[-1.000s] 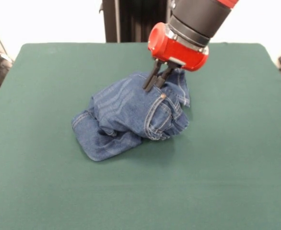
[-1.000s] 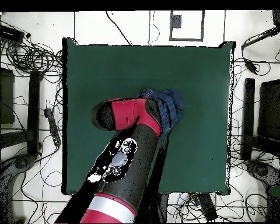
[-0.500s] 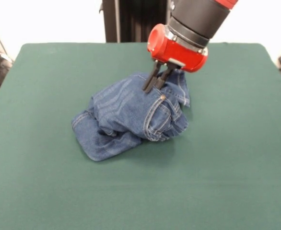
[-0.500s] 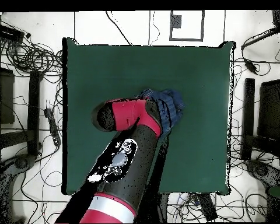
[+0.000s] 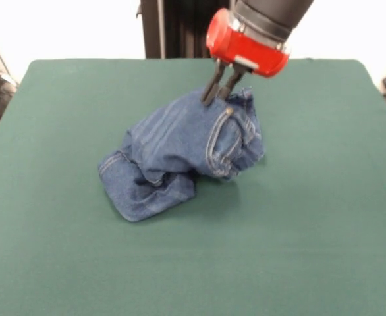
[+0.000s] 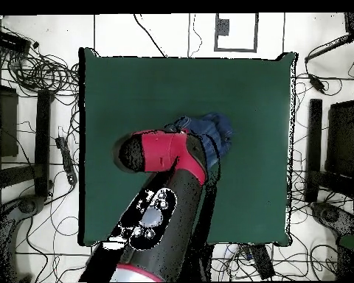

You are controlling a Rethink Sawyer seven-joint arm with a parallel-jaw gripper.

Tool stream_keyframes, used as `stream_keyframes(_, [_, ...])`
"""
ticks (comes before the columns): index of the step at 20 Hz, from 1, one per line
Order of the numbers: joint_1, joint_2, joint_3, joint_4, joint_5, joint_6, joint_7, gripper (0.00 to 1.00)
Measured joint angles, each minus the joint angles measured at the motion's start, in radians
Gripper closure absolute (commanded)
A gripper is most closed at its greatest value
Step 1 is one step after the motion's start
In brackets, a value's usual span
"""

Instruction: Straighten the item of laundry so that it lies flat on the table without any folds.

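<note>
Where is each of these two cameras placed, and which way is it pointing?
Front view: sits across the table, facing the robot; shows the gripper pinching the jeans and the red wrist above.
Overhead view: hangs above, looking straight down; shows the table, cabled floor, and the arm covering part of the jeans.
Shared: table, jeans and arm.
</note>
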Motion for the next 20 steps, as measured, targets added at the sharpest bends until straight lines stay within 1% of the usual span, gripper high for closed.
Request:
stream_keyframes(3, [0.0,-0.034,0.0,0.024,0.017,0.024,0.0,1.0])
stream_keyframes(4, [0.0,-0.066,0.0,0.044,0.029,0.047,0.0,1.0])
stream_keyframes(9, [0.002,-0.155,-0.001,0.098,0.074,0.097,0.0,1.0])
stream_keyframes(11, [0.005,-0.178,-0.001,0.112,0.087,0.109,0.0,1.0])
stream_keyframes(12, [0.017,-0.209,-0.003,0.129,0.108,0.133,0.002,1.0])
stream_keyframes(15, [0.048,-0.245,-0.015,0.141,0.133,0.178,0.015,1.0])
stream_keyframes(16, [0.08,-0.268,-0.03,0.143,0.151,0.223,0.038,1.0])
stream_keyframes(20, [0.149,-0.307,-0.058,0.143,0.195,0.325,0.109,1.0])
